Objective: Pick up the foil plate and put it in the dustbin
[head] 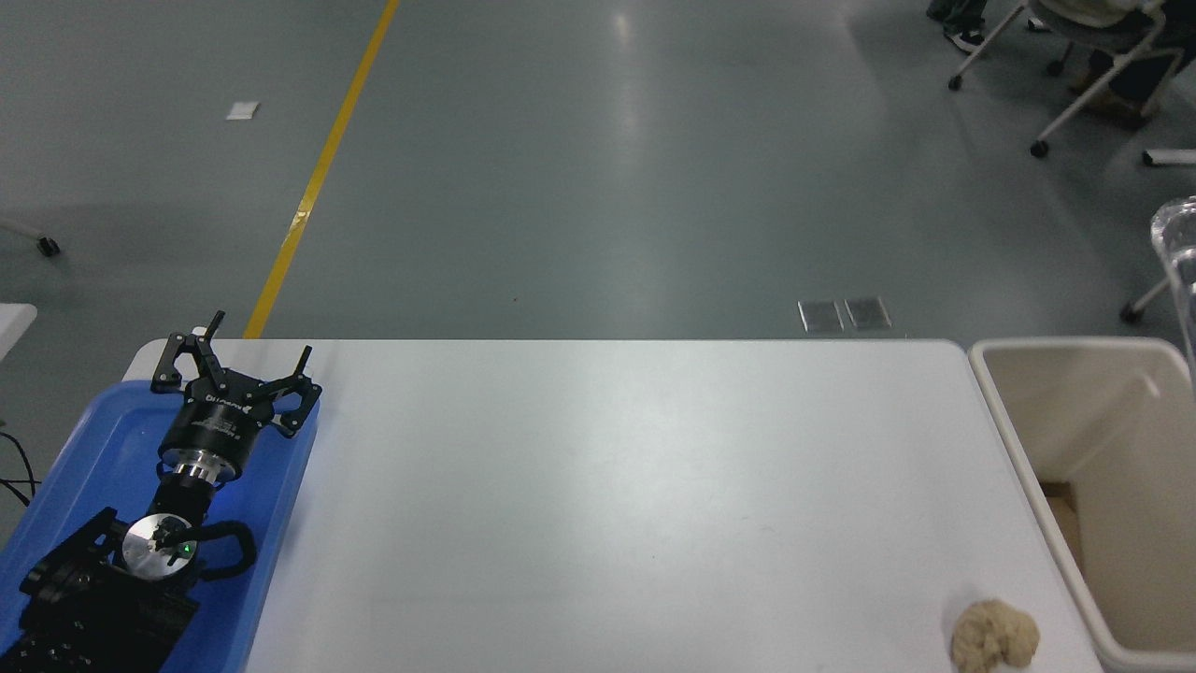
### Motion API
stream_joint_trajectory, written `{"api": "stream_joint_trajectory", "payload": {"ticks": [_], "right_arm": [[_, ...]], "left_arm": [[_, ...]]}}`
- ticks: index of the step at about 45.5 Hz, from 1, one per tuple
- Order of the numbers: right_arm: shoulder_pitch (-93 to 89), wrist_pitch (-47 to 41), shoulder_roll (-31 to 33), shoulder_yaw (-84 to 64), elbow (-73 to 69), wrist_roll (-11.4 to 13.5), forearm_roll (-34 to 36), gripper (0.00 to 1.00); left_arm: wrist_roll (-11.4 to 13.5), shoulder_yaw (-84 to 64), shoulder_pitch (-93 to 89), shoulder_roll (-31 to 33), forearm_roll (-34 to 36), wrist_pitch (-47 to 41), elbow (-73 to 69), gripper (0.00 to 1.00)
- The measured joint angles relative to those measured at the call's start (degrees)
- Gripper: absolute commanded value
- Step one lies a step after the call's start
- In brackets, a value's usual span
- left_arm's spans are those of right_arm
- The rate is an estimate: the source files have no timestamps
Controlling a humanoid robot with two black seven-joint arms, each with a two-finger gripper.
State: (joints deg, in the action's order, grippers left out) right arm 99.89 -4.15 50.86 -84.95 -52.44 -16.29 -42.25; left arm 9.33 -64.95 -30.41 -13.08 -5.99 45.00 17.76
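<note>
Only a sliver of the shiny foil plate [1181, 257] shows at the right edge, up in the air above the far side of the large beige dustbin [1065, 349], which stands against the table's right end. The rest of the plate is cut off by the picture's edge. My right arm and gripper are out of view. My left gripper [245, 360] is parked at the lower left over the blue tray, open and empty.
A tan lumpy paper ball [995, 636] lies at the table's front right, next to the dustbin. The blue flat tray [84, 439] sits at the left end. Wheeled chairs [1074, 84] and a person's feet [958, 23] are beyond the table, top right.
</note>
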Motion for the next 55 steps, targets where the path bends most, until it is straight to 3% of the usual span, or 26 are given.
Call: {"api": "stream_joint_trajectory", "payload": {"ticks": [8,19,36,38,39,40,41,55], "right_arm": [[-17.1,3.6,-1.1,8.6,9.3,0.4,4.6,0.0],[-36.8,5.7,-8.0,13.7,23.3,0.6,17.3,0.0],[-48.6,6.0,-16.2,17.0,31.1,2.2,26.2,0.01],[-49.4,6.1,-16.9,17.4,31.8,2.3,26.5,0.15],[-49.7,6.1,-17.2,17.5,32.0,2.3,26.7,0.37],[-50.2,6.1,-17.6,17.7,32.4,2.4,26.9,0.73],[-50.4,6.1,-17.8,17.8,32.7,2.4,27.0,1.0],[-52.3,6.2,-19.6,18.8,34.6,2.5,27.8,1.0]], "left_arm": [[0.0,0.0,0.0,0.0,0.0,0.0,0.0,0.99],[0.0,0.0,0.0,0.1,0.0,0.0,0.0,0.99],[0.0,0.0,0.0,0.1,0.0,0.0,0.0,0.99],[0.0,0.0,0.0,0.1,0.0,0.0,0.0,0.99],[0.0,0.0,0.0,0.1,0.0,0.0,0.0,0.99],[0.0,0.0,0.0,0.1,0.0,0.0,0.0,0.99],[0.0,0.0,0.0,0.1,0.0,0.0,0.0,0.99],[0.1,0.0,0.0,0.1,0.0,0.0,0.0,0.99]]}}
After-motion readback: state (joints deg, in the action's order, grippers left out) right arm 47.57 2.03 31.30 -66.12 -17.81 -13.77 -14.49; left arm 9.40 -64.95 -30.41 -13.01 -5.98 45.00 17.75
